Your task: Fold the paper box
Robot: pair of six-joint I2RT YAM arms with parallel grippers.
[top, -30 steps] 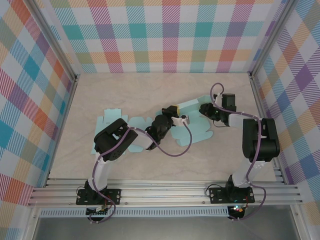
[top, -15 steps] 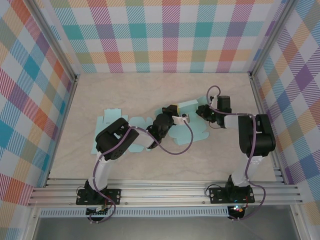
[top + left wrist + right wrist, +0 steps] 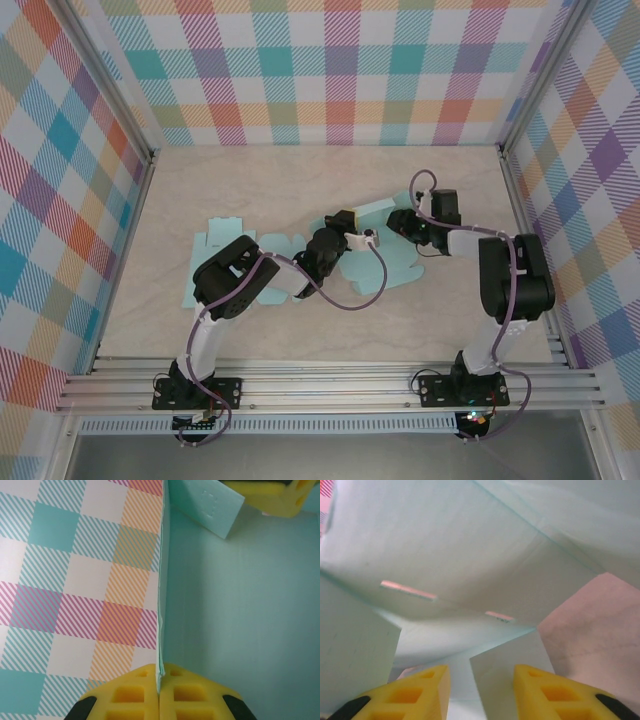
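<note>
Pale marbled tabletop (image 3: 250, 180) between colourful checked walls (image 3: 330, 70), aluminium rails (image 3: 330, 385) along near edge

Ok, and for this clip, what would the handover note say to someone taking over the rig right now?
Left gripper: shut on the edge of an upright panel of the paper box.
Right gripper: open, with a loose flap between its fingers, not pinched.
Box: mid-table. It lies mostly flat, and only the part by the two grippers is raised.
Done: one panel lifted.
Left: nearly all the folding. The far-left section lies unfolded, and no walls are locked together yet.
</note>
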